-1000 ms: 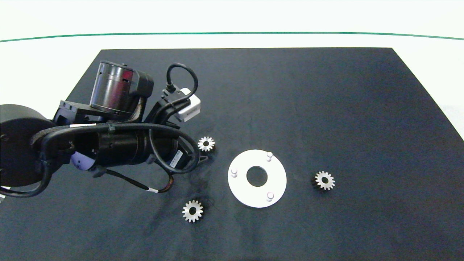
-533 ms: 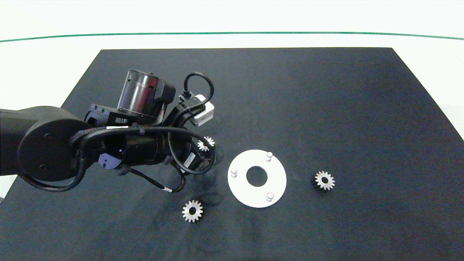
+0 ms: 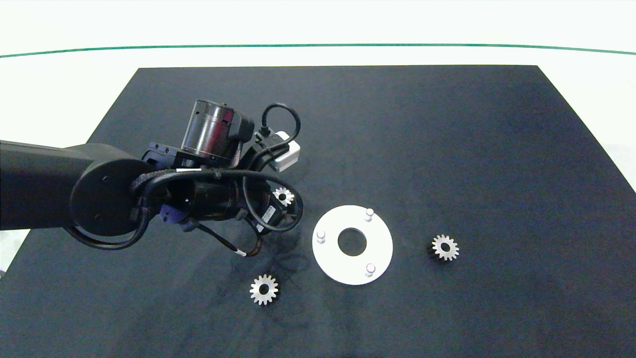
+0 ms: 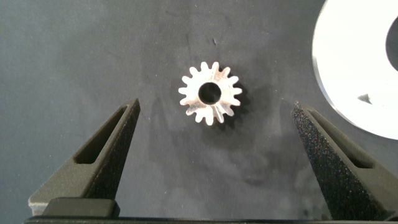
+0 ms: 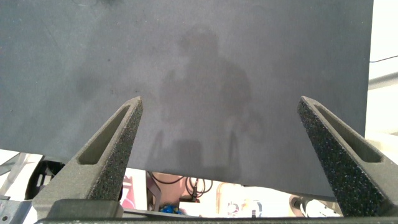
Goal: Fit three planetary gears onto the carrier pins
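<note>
Three silvery planetary gears lie flat on the black mat. One gear (image 3: 283, 197) sits left of the white disc (image 3: 382, 244), partly under my left arm's cable. In the left wrist view this same gear (image 4: 210, 93) lies on the mat between the wide-apart fingers of my open left gripper (image 4: 216, 109), untouched. A second gear (image 3: 264, 289) rests nearer the front, and the third (image 3: 444, 247) to the right of the disc. Three bare carrier pins (image 3: 369, 214) (image 3: 321, 236) (image 3: 370, 270) stand around the disc's centre hole. My right gripper (image 5: 219, 102) is open, holds nothing, and is outside the head view.
The black mat (image 3: 447, 149) covers most of the white table. In the right wrist view the mat's edge (image 5: 186, 165) shows, with cables and clutter past it. The disc's rim (image 4: 354, 62) lies close to one left finger.
My left arm has reached further right across the mat, bringing its wrist over the gear beside the disc. Gears and disc have not moved.
</note>
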You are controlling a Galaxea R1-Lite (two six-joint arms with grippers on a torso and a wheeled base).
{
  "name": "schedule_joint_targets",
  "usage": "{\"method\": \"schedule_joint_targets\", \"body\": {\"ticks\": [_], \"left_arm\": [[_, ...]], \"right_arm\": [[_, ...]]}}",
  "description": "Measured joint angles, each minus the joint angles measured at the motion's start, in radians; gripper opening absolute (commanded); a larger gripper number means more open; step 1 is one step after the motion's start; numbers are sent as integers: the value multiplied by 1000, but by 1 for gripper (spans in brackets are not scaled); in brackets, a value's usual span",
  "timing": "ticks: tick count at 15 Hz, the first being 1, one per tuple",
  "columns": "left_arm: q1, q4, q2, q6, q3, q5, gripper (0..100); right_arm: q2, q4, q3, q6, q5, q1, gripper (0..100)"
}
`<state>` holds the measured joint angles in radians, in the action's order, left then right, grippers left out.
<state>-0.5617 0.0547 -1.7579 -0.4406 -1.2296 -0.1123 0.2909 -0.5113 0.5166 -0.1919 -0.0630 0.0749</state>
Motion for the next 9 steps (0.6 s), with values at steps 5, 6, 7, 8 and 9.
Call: {"method": "schedule_joint_targets", "body": {"ticks": [5,6,7,8,9], "left_arm": [[2,-2,-39,3,-6,0,100],[2,-3,-43,3,-10,1,98],[5,-3,-46,3,-13,1,96],[13,-3,-47,3,-16,1,95],[19,-3,-48,2,-19,1,92]], "right_arm": [[-8,-1,-1,0,0,1,100],[-10,-1,-2,0,-1,1,100],[-10,-1,-2,0,-1,1,100],[-10,-1,-2,0,-1,1,100],[-11,-1,-2,0,-1,1,100]]}}
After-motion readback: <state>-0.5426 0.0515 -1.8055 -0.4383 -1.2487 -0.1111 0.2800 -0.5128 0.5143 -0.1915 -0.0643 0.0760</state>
